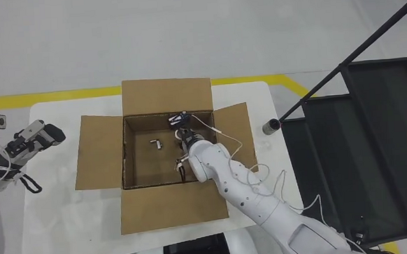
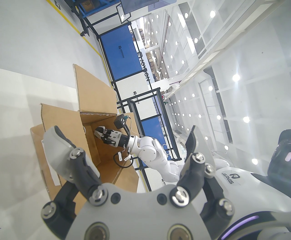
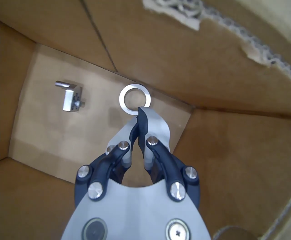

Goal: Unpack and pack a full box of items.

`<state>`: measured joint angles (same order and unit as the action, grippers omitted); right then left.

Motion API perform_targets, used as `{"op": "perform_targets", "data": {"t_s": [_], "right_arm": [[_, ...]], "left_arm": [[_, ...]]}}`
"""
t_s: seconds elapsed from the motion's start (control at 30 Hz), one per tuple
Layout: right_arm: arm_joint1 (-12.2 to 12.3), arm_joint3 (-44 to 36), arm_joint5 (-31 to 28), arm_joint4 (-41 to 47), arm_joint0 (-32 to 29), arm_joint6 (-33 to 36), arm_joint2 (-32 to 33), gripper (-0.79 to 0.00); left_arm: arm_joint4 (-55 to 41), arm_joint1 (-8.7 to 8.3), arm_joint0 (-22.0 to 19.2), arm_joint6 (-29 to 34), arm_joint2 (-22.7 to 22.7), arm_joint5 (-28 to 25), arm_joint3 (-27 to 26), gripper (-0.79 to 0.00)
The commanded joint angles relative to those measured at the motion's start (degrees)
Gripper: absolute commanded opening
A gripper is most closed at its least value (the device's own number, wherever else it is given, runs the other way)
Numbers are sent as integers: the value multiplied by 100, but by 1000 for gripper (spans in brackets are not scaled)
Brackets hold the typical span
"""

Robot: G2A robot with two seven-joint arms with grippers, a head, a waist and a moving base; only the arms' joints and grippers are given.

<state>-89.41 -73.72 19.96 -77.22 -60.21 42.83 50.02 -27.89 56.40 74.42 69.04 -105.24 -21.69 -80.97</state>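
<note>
From above, the cardboard box (image 1: pixel 166 94) sat open on the white desk (image 1: pixel 69 226), all four flaps spread. The right pincer (image 1: pixel 183 136) was down inside it, near an L-shaped metal bracket (image 1: pixel 157 141) on the box floor. The left pincer (image 1: pixel 55 134) hung over the desk's left edge, well apart from the box.

In the left wrist view, the left pincer (image 2: pixel 122 131) was spread wide with nothing between its fingers. Beyond it were the box (image 2: pixel 91 95) and the right pincer (image 2: pixel 100 133) inside.

In the right wrist view, the right pincer (image 3: pixel 139 112) was closed, its tips meeting at the rim of a metal ring (image 3: pixel 134 97). I could not tell whether it gripped the ring. The bracket (image 3: pixel 71 97) lay beside the ring, apart from it.
</note>
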Motion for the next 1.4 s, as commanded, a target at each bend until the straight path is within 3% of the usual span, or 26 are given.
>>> {"op": "perform_targets", "data": {"t_s": [0.0,0.23,0.53,0.67,1.23,1.33,1.37], "right_arm": [[-65,245,123,176,111,-76,-40,-686],[-235,719,535,565,333,-365,-91,-711],[-349,1038,656,718,455,-573,-86,-650],[-386,1121,671,762,465,-636,-75,-548],[-499,1321,649,841,499,-886,-7,-523],[-479,1030,651,754,385,-1009,52,-493],[-462,897,651,694,324,-1027,84,-422]], "left_arm": [[0,0,0,0,0,0,0,0],[0,0,0,0,0,0,0,0],[0,0,0,0,0,0,0,0],[0,0,0,0,0,0,0,0],[0,0,0,0,0,0,0,0],[0,0,0,0,0,0,0,0],[0,0,0,0,0,0,0,0]]}}
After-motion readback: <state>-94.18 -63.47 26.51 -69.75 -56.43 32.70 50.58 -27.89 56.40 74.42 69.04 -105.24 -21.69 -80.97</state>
